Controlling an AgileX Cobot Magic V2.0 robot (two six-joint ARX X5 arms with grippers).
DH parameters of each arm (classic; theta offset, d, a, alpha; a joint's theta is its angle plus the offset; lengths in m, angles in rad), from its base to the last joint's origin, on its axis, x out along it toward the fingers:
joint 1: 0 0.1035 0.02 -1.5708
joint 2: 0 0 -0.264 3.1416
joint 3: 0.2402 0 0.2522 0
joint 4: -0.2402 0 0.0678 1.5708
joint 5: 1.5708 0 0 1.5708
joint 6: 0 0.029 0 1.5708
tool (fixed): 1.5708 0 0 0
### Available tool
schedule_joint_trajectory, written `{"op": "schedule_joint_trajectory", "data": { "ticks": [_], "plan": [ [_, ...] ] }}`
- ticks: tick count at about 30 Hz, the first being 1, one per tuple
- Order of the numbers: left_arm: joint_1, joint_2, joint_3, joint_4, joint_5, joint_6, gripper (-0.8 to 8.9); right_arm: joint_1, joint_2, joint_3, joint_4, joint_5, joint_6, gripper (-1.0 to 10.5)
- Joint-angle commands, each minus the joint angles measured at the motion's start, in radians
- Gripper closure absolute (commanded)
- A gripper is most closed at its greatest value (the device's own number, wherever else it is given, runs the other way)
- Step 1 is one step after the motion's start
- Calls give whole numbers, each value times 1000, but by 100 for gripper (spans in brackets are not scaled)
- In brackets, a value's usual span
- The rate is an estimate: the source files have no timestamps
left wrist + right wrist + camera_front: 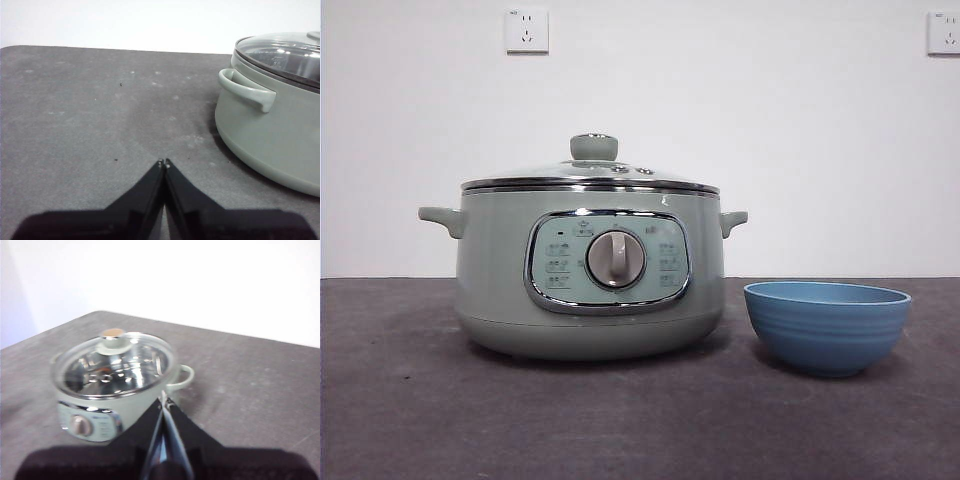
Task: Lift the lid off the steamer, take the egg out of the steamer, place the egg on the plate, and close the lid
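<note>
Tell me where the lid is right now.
The lid sits closed on top of the steamer, left of centre in the front view, with the plate on the table to the steamer's right.

The steamer (270, 135) is cut off at the left wrist view's edge; its contents blur beneath the lid (115, 362).

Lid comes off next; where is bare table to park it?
Bare grey table lies beside the sage-green steamer, on the handle side away from the blue bowl. The gap between steamer and bowl is narrow. The glass lid is still on.
</note>
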Motion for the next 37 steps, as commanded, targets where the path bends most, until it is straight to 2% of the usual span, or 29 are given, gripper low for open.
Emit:
{"op": "schedule_joint_trajectory", "data": {
  "ticks": [1,4,11,17,21,37],
  "plan": [
    [3,-3,-14,5,3,-9,816,-13,-56,-134,114,27,45,946],
    [3,-3,-14,5,3,-10,816,-13,-109,-249,204,145,75,946],
    [3,-3,-14,5,3,-10,816,-13,-217,-409,234,315,93,946],
    [3,-3,-14,5,3,-9,816,-13,-262,-487,237,314,106,946],
    [3,-3,-14,5,3,-9,816,-13,-311,-553,232,314,175,946],
    [3,-3,-14,6,3,-9,816,-13,-308,-552,206,315,204,946]
  ]
}}
